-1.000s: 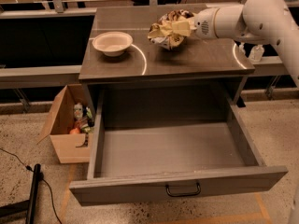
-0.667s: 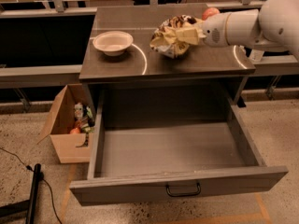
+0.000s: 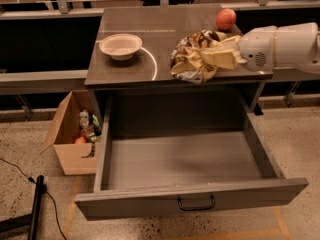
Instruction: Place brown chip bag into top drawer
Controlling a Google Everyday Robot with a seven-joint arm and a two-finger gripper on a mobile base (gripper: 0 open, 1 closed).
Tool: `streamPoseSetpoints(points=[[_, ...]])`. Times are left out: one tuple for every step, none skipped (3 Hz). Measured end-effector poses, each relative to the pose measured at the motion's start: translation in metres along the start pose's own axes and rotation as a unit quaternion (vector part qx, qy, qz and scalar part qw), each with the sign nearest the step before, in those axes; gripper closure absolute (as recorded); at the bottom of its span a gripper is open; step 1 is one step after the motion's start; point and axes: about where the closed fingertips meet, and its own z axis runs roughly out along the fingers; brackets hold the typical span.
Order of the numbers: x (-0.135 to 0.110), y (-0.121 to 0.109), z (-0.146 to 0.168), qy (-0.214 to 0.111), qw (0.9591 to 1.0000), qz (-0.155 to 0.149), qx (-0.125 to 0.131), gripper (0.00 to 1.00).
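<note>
The brown chip bag [image 3: 196, 56] is a crumpled brown and cream foil bag held over the front right part of the grey cabinet top [image 3: 150, 34]. My gripper [image 3: 222, 57] reaches in from the right and is shut on the bag, its pale fingers [image 3: 225, 59] wrapped into the foil. The top drawer [image 3: 185, 159] is pulled wide open below the cabinet top; its inside is bare. Its flat front panel carries a small black handle [image 3: 195, 203]. The bag hangs near the cabinet's front edge, above the back of the drawer.
A white bowl [image 3: 120, 45] sits on the cabinet top at the left. A round red-orange fruit [image 3: 226, 19] sits at the back right, behind my arm. A tan cardboard box [image 3: 75, 134] with small items stands on the floor at the left. A black pole [image 3: 36, 204] lies at lower left.
My gripper has carried the bag forward, from the back of the cabinet top toward its front edge. The fruit behind it has come into view.
</note>
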Motion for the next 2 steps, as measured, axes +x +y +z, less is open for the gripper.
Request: streamPoseSetpoints(points=[[-0.004,0.032,-0.030,0.006,0.9993,-0.005,-0.037,1.00],[0.001,0.070,-0.054,0.029,0.9958,-0.010,-0.086,1.00]])
